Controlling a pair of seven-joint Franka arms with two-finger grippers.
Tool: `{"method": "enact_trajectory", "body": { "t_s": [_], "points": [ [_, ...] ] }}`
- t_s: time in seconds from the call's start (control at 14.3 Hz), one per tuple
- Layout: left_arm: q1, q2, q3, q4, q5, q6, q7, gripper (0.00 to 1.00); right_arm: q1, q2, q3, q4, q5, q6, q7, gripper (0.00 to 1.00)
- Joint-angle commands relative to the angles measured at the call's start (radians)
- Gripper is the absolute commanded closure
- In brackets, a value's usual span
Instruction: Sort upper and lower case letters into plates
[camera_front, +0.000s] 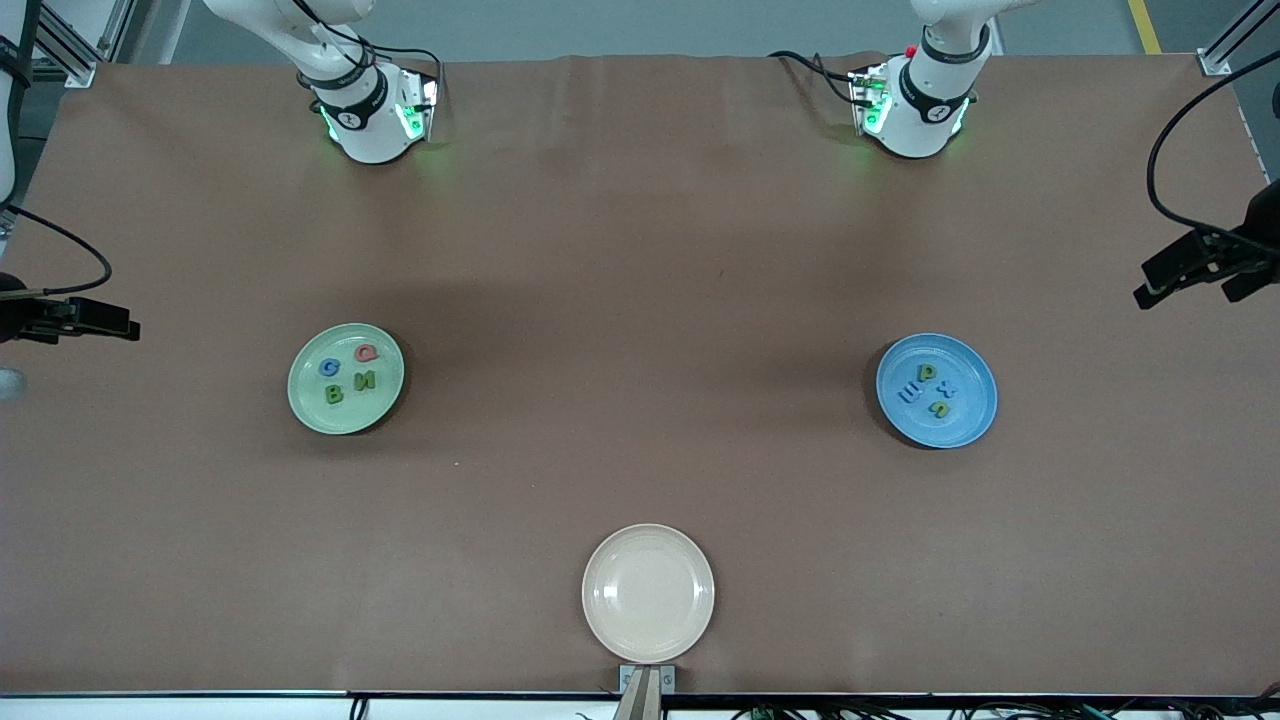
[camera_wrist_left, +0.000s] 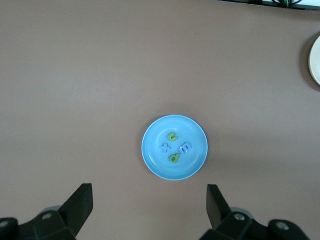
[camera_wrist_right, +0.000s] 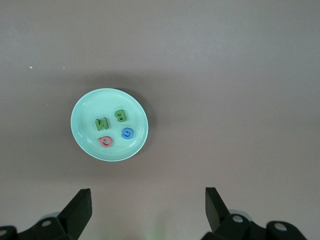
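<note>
The pale green plate (camera_front: 310, 398) (camera_wrist_right: 82, 120) lies toward the right arm's end of the table. It holds several capital letters, among them a green B (camera_wrist_right: 120, 115), a blue G (camera_wrist_right: 128, 133) and a pink Q (camera_wrist_right: 105, 141). The blue plate (camera_front: 975, 400) (camera_wrist_left: 151, 145) lies toward the left arm's end and holds several small letters, green and blue. My left gripper (camera_wrist_left: 150, 192) hangs open and empty high over the bare table beside the blue plate. My right gripper (camera_wrist_right: 148, 195) hangs the same way, open and empty, beside the green plate. Both hands show in the front view.
A cream plate (camera_front: 648, 592) (camera_wrist_left: 315, 60) with nothing in it sits at the table edge nearest the front camera, midway between the two ends. My black grippers (camera_front: 70, 318) (camera_front: 1200, 262) reach in over both ends of the brown table.
</note>
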Motion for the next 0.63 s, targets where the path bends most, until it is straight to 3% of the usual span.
{"method": "enact_trajectory", "body": {
  "t_s": [0.0, 0.28, 0.42, 0.56],
  "points": [
    [0.008, -0.044, 0.0, -0.006, -0.023, -0.032, 0.022, 0.0, -0.018, 0.013, 0.012, 0.024, 0.006, -0.004, -0.011, 0.0],
    [-0.006, -0.062, 0.001, -0.005, -0.023, -0.033, 0.022, 0.0, 0.031, 0.053, 0.015, 0.014, -0.052, -0.025, -0.02, 0.0],
    [-0.039, -0.059, 0.007, -0.003, -0.021, -0.032, 0.018, 0.0, 0.026, 0.043, 0.015, 0.017, -0.034, -0.039, -0.011, 0.0],
    [-0.093, -0.059, 0.062, -0.003, -0.021, -0.032, 0.019, 0.0, 0.012, 0.037, 0.011, 0.02, 0.015, -0.047, -0.01, 0.0]
  ]
}}
